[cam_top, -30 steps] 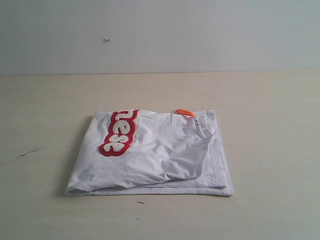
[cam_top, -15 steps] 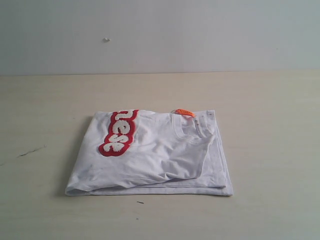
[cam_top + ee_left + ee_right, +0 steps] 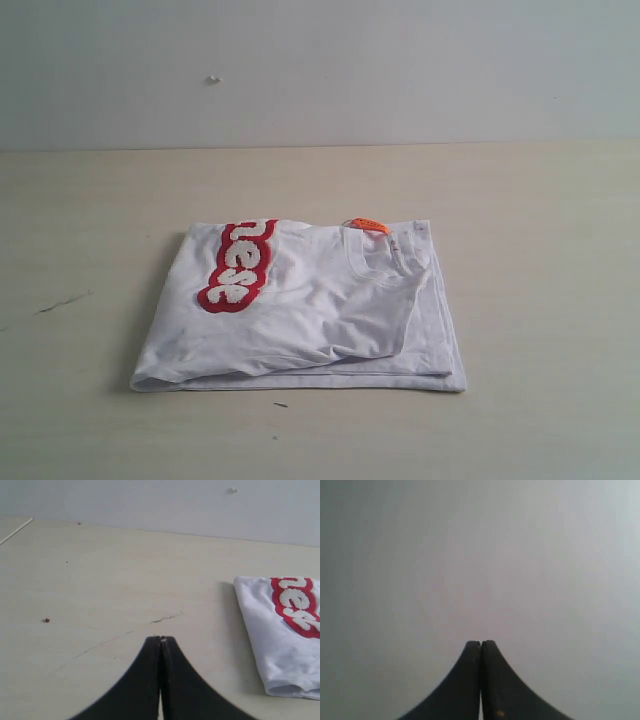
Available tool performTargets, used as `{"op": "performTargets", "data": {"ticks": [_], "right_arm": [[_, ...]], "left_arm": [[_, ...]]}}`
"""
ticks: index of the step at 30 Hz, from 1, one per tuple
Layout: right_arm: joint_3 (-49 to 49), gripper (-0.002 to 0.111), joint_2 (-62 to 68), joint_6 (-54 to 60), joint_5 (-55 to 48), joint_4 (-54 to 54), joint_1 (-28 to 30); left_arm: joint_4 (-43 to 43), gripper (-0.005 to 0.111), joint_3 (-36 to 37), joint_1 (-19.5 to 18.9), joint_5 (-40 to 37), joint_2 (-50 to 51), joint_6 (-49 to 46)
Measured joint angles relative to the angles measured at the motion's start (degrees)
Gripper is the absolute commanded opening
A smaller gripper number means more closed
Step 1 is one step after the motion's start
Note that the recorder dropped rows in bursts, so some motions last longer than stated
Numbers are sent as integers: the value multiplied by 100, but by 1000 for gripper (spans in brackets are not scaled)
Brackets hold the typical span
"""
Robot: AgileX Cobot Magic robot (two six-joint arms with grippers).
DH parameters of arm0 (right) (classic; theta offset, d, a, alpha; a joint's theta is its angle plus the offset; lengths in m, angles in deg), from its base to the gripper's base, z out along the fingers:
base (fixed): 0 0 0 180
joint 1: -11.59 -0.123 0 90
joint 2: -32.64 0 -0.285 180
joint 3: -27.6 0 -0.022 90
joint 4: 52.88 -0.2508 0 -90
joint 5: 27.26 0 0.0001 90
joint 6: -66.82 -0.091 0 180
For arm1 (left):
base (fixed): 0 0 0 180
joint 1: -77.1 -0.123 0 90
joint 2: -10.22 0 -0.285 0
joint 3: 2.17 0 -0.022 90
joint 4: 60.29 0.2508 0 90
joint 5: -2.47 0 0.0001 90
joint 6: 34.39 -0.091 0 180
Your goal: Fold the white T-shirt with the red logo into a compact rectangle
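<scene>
The white T-shirt point(image 3: 300, 310) lies folded on the desk point(image 3: 540, 300), apart from the left pincer point(image 3: 160, 639), which is closed and empty; the right pincer point(image 3: 480, 641) is likewise closed and empty.

The black left gripper point(image 3: 161, 641) points across the pale wooden bench point(image 3: 100, 570), its two curved jaws pressed together with nothing between them. Well apart from it lies the folded white cotton T-shirt point(image 3: 272, 645), its red logo band point(image 3: 297, 607) of fuzzy white letters facing up. A thin dark crack point(image 3: 166, 618) marks the bench just beyond the gripper's tips, and a tiny red speck point(image 3: 46, 620) sits farther off. A plain grey wall point(image 3: 150, 500) stands behind.
</scene>
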Motion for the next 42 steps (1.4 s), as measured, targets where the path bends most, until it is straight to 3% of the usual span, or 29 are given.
{"op": "performTargets", "data": {"ticks": [13,22,42], "right_arm": [[-1674,0,10,-494,-265,253,0],[-1698,0,10,-593,-2043,268,-10],[-1698,0,10,-516,-2266,256,-10]], "left_arm": [[0,0,0,0,0,0,0],[0,0,0,0,0,0,0],[0,0,0,0,0,0,0]]}}
